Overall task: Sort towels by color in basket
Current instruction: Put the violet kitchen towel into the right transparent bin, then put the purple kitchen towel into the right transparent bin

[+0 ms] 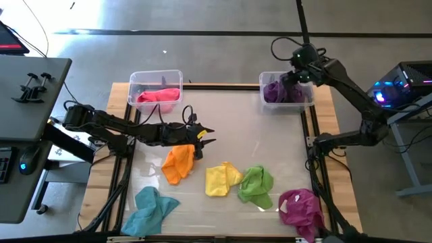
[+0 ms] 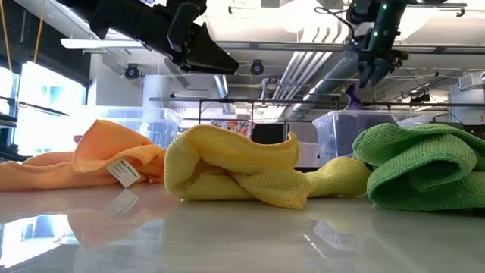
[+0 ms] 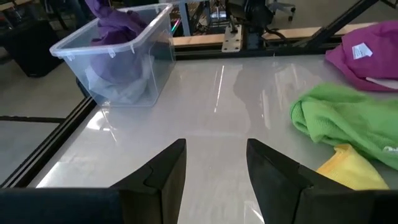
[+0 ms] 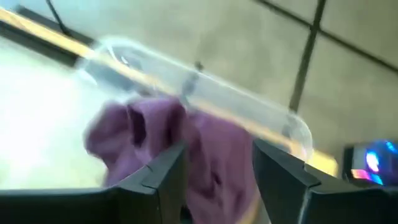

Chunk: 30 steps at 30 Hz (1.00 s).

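My left gripper is open and hovers above the table, just past the orange towel toward the right. Yellow, lime green, magenta and teal towels lie crumpled along the near half of the table. A pink towel fills the far-left bin. My right gripper is open over the far-right bin. The purple towel heaped there shows between its fingers, and a pale grey cloth lies under it. No dark green towel is in view. My right gripper stands over the purple towel's raised top, fingers pointing down on either side of it. I cannot tell whether they touch the cloth. The towel rests in the bin.
Two clear plastic bins sit at the far edge, one at the left and one at the right. Bare table lies between the bins and the row of towels. Dark frame rails run along the table's sides.
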### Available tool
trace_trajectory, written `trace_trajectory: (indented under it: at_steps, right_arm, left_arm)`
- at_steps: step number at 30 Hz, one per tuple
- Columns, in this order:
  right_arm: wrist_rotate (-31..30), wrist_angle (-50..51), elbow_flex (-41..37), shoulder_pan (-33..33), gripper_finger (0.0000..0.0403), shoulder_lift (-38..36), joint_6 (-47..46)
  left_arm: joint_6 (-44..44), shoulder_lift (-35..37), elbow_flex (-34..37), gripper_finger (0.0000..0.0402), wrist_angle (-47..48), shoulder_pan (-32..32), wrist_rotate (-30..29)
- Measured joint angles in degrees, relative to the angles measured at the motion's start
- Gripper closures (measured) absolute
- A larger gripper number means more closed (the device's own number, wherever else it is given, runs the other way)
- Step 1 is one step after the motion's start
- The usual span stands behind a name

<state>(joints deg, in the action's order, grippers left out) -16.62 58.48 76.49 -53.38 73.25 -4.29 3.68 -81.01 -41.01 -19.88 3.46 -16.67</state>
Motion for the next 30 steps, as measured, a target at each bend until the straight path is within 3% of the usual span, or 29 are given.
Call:
trace_trajectory:
  at_steps: [5, 12, 17, 21, 30]
  right_arm:
    - [10.7, -9.1, -7.3, 0.2, 0.0275, 1.0, 0.7]
    - [10.5, -24.2, -22.4, -0.3, 0.0346, 5.2, 0.7]
    - [10.7, -30.6, -26.8, -1.4, 0.0371, 8.5, 1.2]
    - [10.8, -29.5, -25.5, -1.8, 0.0356, 7.5, 2.3]
    - [10.9, -18.6, -17.3, -0.6, 0.0249, -1.7, 3.1]
  left_arm:
    - [0.0, 0.0, 0.9, 0.0245, 0.1, 0.0, 0.0]
    - [0.2, 0.0, 1.0, 0.0245, 0.1, 0.0, 0.0]
    - [0.6, 0.0, 1.0, 0.0245, -0.1, 0.0, 0.0]
    - [0.6, 0.0, 1.0, 0.0245, -0.4, 0.0, 0.0]
    - [0.5, 0.0, 1.0, 0.0245, -0.7, 0.0, 0.0]
